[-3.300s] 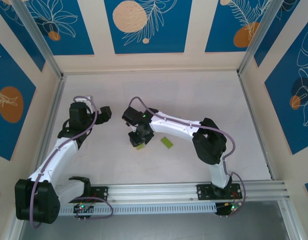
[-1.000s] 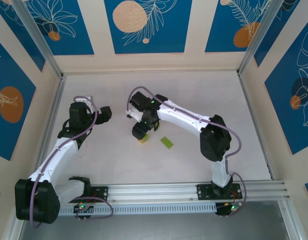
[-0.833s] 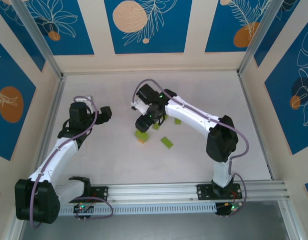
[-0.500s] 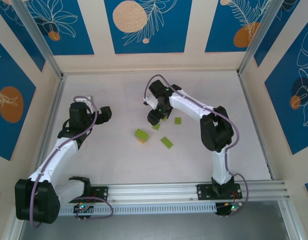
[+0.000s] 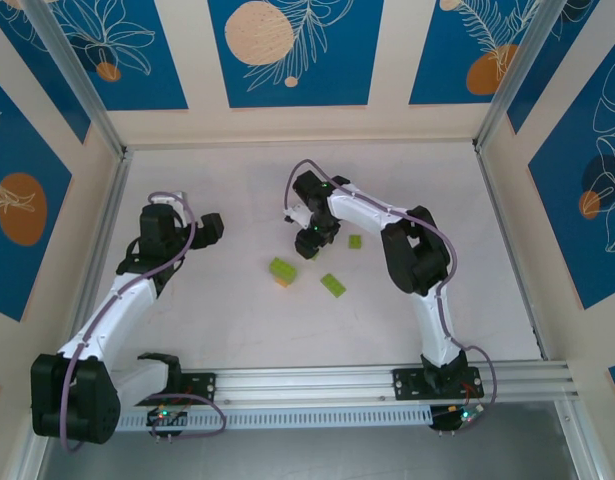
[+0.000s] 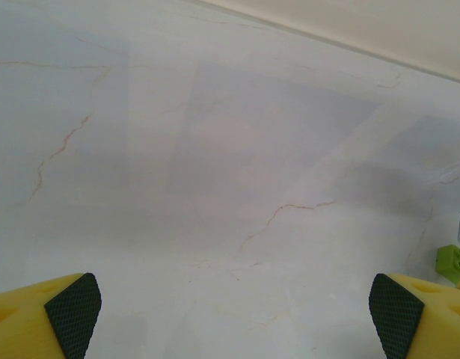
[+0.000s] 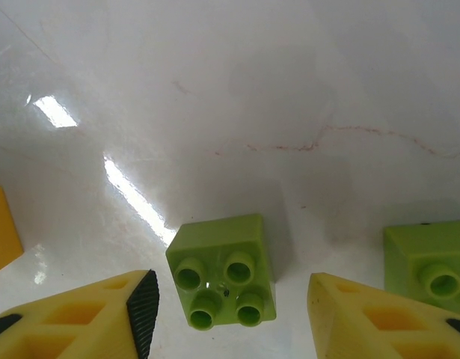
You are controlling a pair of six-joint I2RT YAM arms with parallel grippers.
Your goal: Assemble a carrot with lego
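My right gripper [image 5: 309, 243] hangs low over the middle of the table. In its wrist view it [image 7: 231, 303] is open, and a square lime-green four-stud brick [image 7: 222, 280] lies on the table between the fingers, untouched. A second lime-green brick [image 7: 428, 273] lies just outside the right finger; from above it [image 5: 355, 241] sits to the gripper's right. A lime-green brick joined on top of an orange brick [image 5: 281, 271] rests to the lower left. Another flat lime-green brick [image 5: 333, 285] lies nearby. My left gripper [image 5: 209, 228] is open over bare table [image 6: 235, 329].
An orange edge [image 7: 1, 228] shows at the left border of the right wrist view. A lime-green brick [image 6: 454, 262] peeks in at the right border of the left wrist view. The aluminium rail [image 5: 317, 380] runs along the near edge.
The right gripper left the green-on-orange stack on the table, swung up and right to the far bricks, then settled over the square green brick. The left arm stayed still.
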